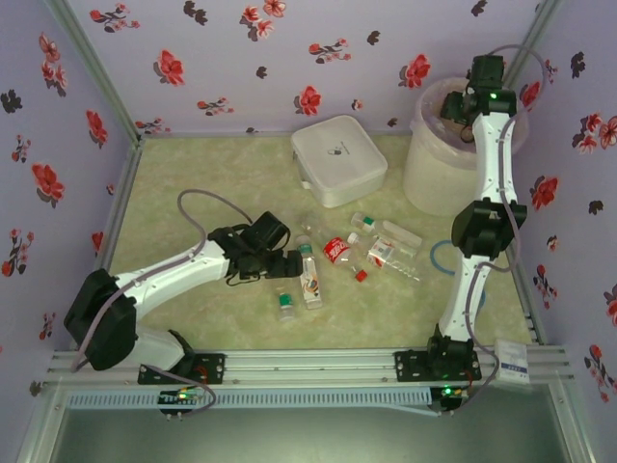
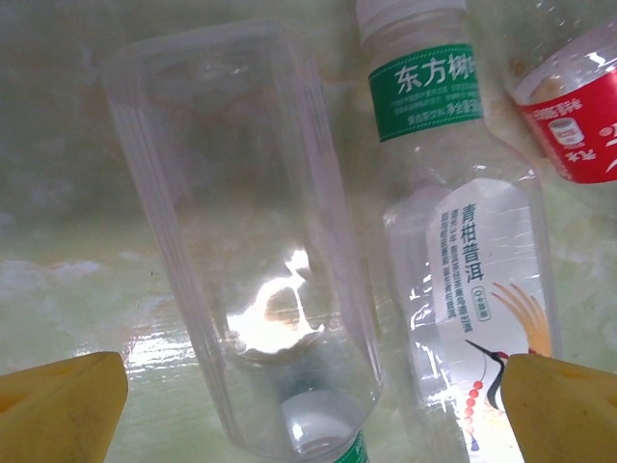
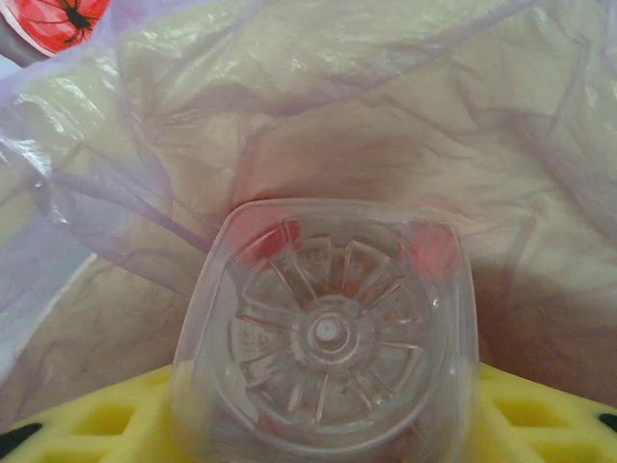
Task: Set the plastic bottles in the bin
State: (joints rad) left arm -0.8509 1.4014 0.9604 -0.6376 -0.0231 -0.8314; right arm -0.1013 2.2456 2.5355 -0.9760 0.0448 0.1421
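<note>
The right gripper [image 1: 461, 104] is seen above the tall round white translucent bin [image 1: 424, 174]. In its wrist view it is letting go of a clear square-based plastic bottle [image 3: 328, 328], whose ribbed base faces the camera with the pinkish-white bag liner [image 3: 405, 116] behind it. If this bottle is released too near the rim, it may be caught on the folded liner or tipped outside. The loose film could also be snagged by the fingers and dragged out on any retreat.

The left gripper [image 2: 308, 415] is spread wide, low over the pale green table [image 2: 58, 193], with its yellow fingertips [image 2: 58, 405] well apart. Two things lie between them: an unlabelled clear plastic bottle [image 2: 241, 260] and, just beside it, a clear bottle with a green-and-white label [image 2: 453, 241]. If the jaws are brought together here, both may be squeezed at once, and one is likely to be squirted out or only half held. A red-labelled cola bottle [image 2: 578, 116] lies near and could be knocked aside. Several more bottles are scattered mid-table, so much of the task is judged to remain.
</note>
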